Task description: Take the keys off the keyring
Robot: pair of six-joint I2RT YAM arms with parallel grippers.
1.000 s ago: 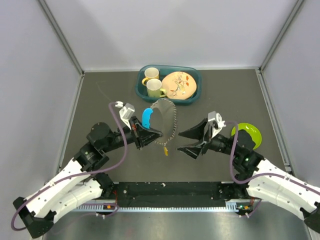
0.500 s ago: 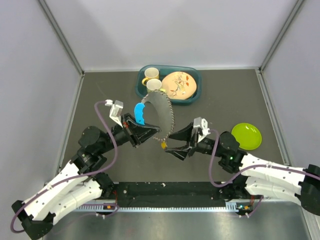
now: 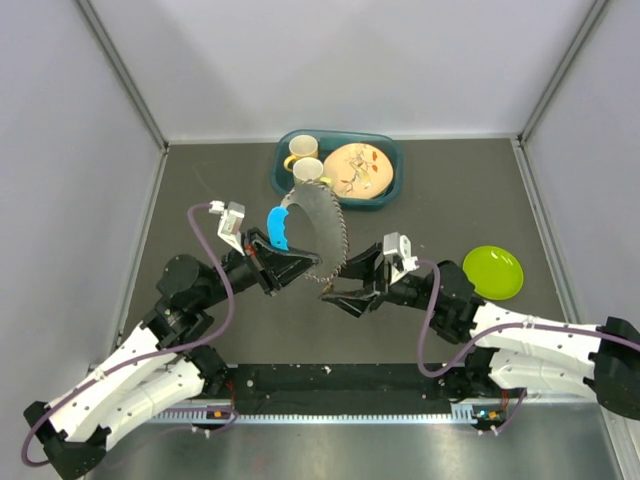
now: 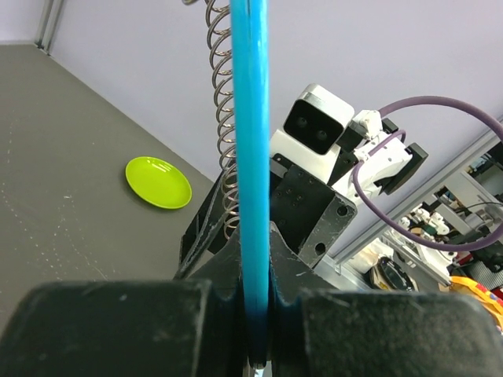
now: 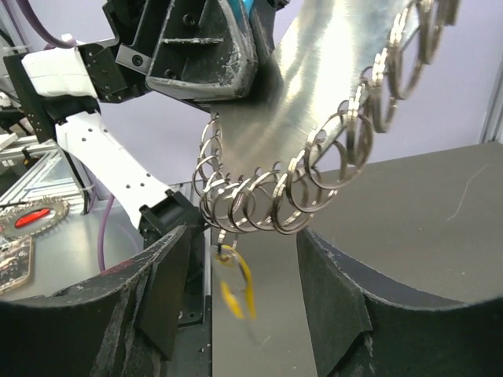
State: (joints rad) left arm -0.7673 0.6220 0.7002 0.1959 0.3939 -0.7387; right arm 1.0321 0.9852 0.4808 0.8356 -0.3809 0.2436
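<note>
sheet point(image 3: 316, 222): one. Silvery, fan-shaped, held up off the bench point(image 3: 200, 190).
blue grip point(image 3: 276, 228): one, at the sheet's left end.
left end effector point(image 3: 297, 268): clamped tight on the thin edge of the blue grip, under the sheet's left end.
rings point(image 5: 259, 206): a row threaded through holes along the sheet's curved edge. They overlap too much for a firm count, but there are well over a dozen.
keyring point(image 5: 225, 253): one small loop hanging from the row at the sheet's lowest corner.
key point(image 5: 236, 287): one seen, yellow, dangling from the keyring under the sheet.
right end effector point(image 5: 244, 259): jaws spread wide, holding nothing, just below the sheet's right side, with the key between its fingers.
Beyond the sheet: tub point(image 3: 385, 197), one; mugs point(image 3: 310, 177), two; patterned plate point(image 3: 357, 170), one.
Right of the sheet, well apart: saucer point(image 3: 492, 272), one, green.

Hazards, as judged:
- The key hangs free, so a closing finger could knock it aside and miss.
- The jaws may catch neighbouring rings, which are crowded close to the keyring.
- A hard pull could twist the sheet in the left end effector's narrow hold.
- A freed key could drop to the bench.
</note>
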